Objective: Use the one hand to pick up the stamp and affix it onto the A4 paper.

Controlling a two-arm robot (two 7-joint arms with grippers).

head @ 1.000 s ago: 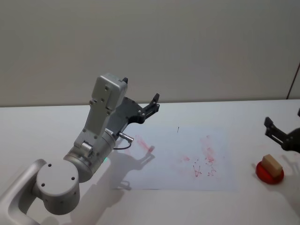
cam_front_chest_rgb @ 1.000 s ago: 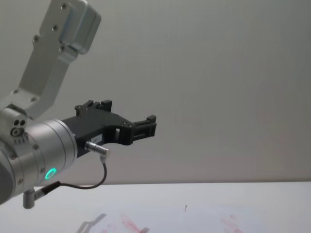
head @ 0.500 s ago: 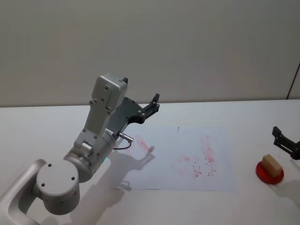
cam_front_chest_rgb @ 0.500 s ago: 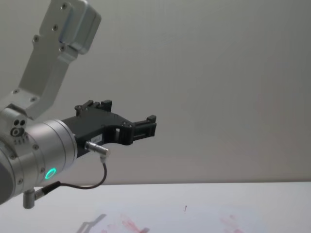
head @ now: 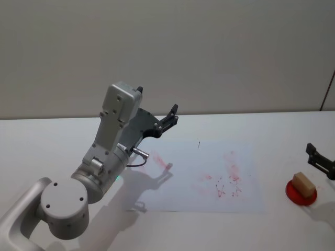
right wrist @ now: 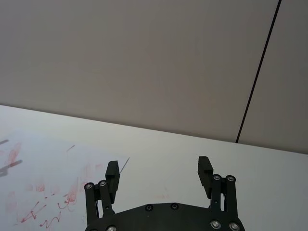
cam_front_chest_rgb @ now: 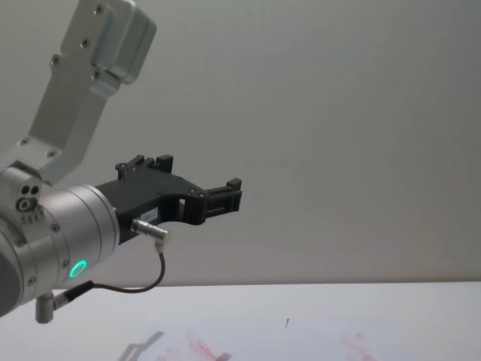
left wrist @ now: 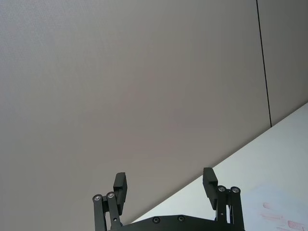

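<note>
- Black plastic two-finger right hand (right wrist: 159, 179) hangs over the right edge of the white bench (head: 52, 141), just beyond the stamp, with its jaws spread wide and nothing between them.
- Its twin, the left hand (head: 170, 116), is raised near the far left corner of the sheet. It is equally wide open and empty, and looks idle.
- The small light-brown wooden stamp (head: 302, 182) is a plain rectangular block lying slightly askew on a round red ink pad (head: 301, 193). It sits to the right of the white A4 paper (head: 209, 157), apart from it.
- Likely trouble when grasping: the right hand is not centred over the block, so a closing finger could catch one corner and tip or push the stamp off the pad.
- The pad may cling to the inked face and lift with the stamp.
- Likely trouble when stamping: the sheet appears to lie loose, so a slanted press could drag it or smear the print.
- Red smudges already cover its right half, so a fresh mark placed there would be hard to read.
</note>
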